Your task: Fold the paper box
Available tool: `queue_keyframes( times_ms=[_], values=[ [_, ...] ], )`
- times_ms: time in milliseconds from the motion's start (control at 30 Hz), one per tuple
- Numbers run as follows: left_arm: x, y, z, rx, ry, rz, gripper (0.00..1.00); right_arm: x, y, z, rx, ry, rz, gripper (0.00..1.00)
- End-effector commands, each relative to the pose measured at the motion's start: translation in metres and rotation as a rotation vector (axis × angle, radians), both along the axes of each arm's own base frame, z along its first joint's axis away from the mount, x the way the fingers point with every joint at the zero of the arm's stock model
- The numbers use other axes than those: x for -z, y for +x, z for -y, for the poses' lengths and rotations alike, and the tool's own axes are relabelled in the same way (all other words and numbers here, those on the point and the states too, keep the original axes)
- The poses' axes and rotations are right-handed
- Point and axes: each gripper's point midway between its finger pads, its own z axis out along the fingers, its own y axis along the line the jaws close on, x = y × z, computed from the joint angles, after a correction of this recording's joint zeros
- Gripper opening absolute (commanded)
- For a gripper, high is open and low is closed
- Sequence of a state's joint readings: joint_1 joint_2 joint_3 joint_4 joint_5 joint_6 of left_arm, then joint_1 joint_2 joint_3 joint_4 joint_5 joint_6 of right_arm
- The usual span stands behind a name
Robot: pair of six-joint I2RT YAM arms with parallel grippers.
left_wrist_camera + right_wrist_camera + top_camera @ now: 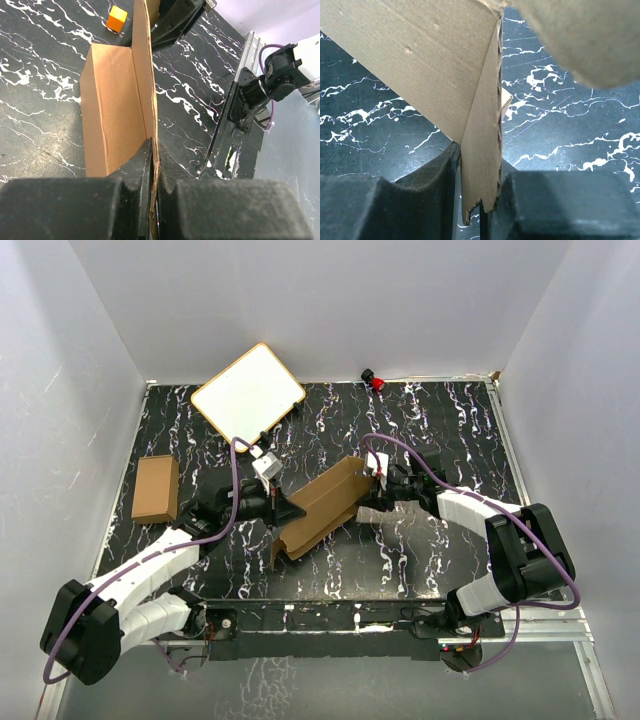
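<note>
The paper box [322, 508] is a brown cardboard die-cut piece, partly folded, held tilted over the middle of the table between both arms. My left gripper [290, 510] is shut on its left edge; in the left wrist view the two fingers [156, 170] pinch an upright panel of the paper box [120, 105]. My right gripper [368, 492] is shut on its right end; in the right wrist view a flap of the paper box [482, 150] is clamped between the pads.
A second small brown carton [156, 488] lies at the left edge. A white board with a tan rim [248, 391] lies at the back left. A small red object [376, 381] sits at the back wall. An orange cube [117, 19] shows in the left wrist view.
</note>
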State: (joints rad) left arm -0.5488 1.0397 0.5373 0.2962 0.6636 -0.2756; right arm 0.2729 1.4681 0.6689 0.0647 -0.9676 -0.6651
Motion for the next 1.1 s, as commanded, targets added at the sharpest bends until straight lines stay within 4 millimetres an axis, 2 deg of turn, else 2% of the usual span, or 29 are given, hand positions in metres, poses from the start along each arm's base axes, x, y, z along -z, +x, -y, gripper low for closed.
queue_keyframes(
  times_ms=[0,267,500,600,700,1000,1067],
  values=[
    [-0.01,0.0,0.002,0.009,-0.051,0.013,0.0,-0.018,-0.002,-0.013,-0.062,0.07,0.024,0.14],
    [-0.034,0.011,0.007,-0.078,-0.152,-0.058,0.0,-0.045,0.012,-0.009,-0.001,0.023,-0.039,0.11],
    [-0.045,0.03,0.004,-0.222,-0.213,-0.142,0.05,-0.037,0.022,0.005,0.059,-0.141,-0.209,0.1],
    [-0.044,0.036,0.002,-0.266,-0.215,-0.176,0.12,-0.026,0.025,0.01,0.073,-0.209,-0.3,0.1],
    [-0.041,0.04,0.0,-0.302,-0.214,-0.203,0.24,-0.021,0.028,0.015,0.095,-0.26,-0.355,0.1],
    [-0.024,0.045,-0.002,-0.362,-0.179,-0.29,0.55,-0.018,0.037,0.027,0.151,-0.366,-0.412,0.1],
    [-0.022,0.046,-0.002,-0.369,-0.175,-0.309,0.59,-0.01,0.036,0.026,0.147,-0.399,-0.436,0.1]
  ],
)
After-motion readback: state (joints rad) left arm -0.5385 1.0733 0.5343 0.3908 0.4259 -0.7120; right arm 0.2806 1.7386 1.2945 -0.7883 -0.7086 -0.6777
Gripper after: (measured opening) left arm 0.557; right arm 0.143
